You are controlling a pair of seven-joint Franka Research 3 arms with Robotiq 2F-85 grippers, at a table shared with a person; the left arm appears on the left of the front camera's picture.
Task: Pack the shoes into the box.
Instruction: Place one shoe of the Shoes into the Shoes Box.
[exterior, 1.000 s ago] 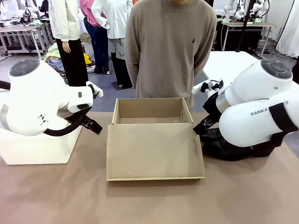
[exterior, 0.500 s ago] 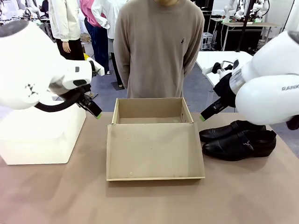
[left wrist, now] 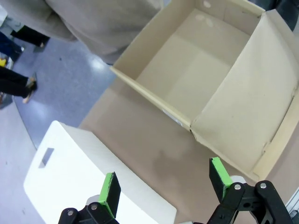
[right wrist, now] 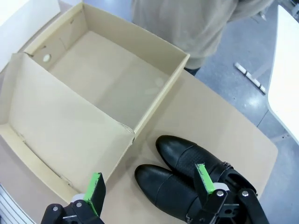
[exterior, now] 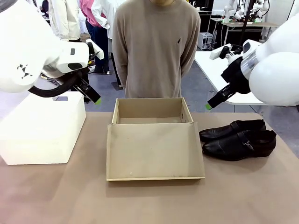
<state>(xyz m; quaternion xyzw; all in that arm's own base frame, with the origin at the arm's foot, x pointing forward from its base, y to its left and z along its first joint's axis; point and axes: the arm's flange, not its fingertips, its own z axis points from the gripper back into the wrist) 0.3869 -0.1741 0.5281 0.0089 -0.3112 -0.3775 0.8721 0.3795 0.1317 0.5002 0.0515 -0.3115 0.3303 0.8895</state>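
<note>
Far left on the table (exterior: 149, 200) sits a white bin (exterior: 42, 133) with a slot handle. The left gripper (left wrist: 165, 183) hangs in the air over the bin's right end, a bit left of the box. Its jaws are spread wide with nothing between them. Its wrist cam looks down past the green pads at the bin's corner, a patch of table and the box.

The box (exterior: 149, 108) is dead center: tan cardboard, open. Its lid (exterior: 154, 151) is folded open and sloping down on the robot's side, attached along the near wall. Inside I can only make out plain cardboard. A person (exterior: 156, 46) in a beige sweater stands right behind it at the far edge of the table.

To the right of the box, the shoes (exterior: 238, 140) are on the table, not in the box. They're side by side and touching. The toes point toward the box, and the nearer toe is just beside the lid's right edge. One has a little buckle on its side.

The right gripper (right wrist: 150, 184) is up in the air above the gap between the box and the shoes. It's wide open too and gripping nothing. From its wrist cam the toes sit right below the pads, with the box's corner next to them.
</note>
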